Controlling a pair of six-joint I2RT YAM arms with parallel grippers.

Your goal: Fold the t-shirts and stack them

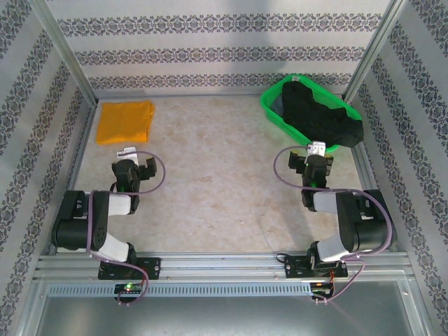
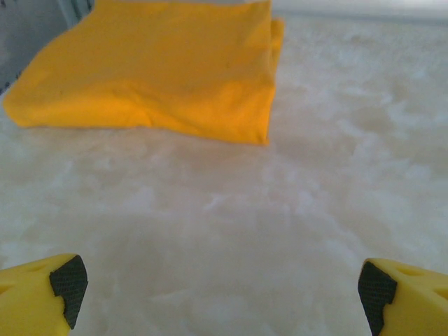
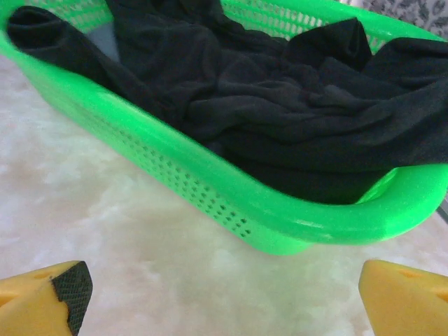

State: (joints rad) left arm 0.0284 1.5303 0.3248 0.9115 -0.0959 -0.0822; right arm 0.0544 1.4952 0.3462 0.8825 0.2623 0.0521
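Bright orange t-shirt, black t-shirt, green mesh basket, yellow gripper fingertips.

Black t-shirt bunched in green basket, far right corner of table: basket floor mostly covered, shirt's outline unreadable. Orange t-shirt, far left corner: folded, inner layers hidden. Left wrist view cuts off its far edge.

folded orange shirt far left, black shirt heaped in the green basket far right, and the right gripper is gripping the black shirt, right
Only the grip is wrong: in the right wrist view the right gripper is open and empty, short of the green basket and clear of the black shirt. The folded orange shirt and the rest stand.
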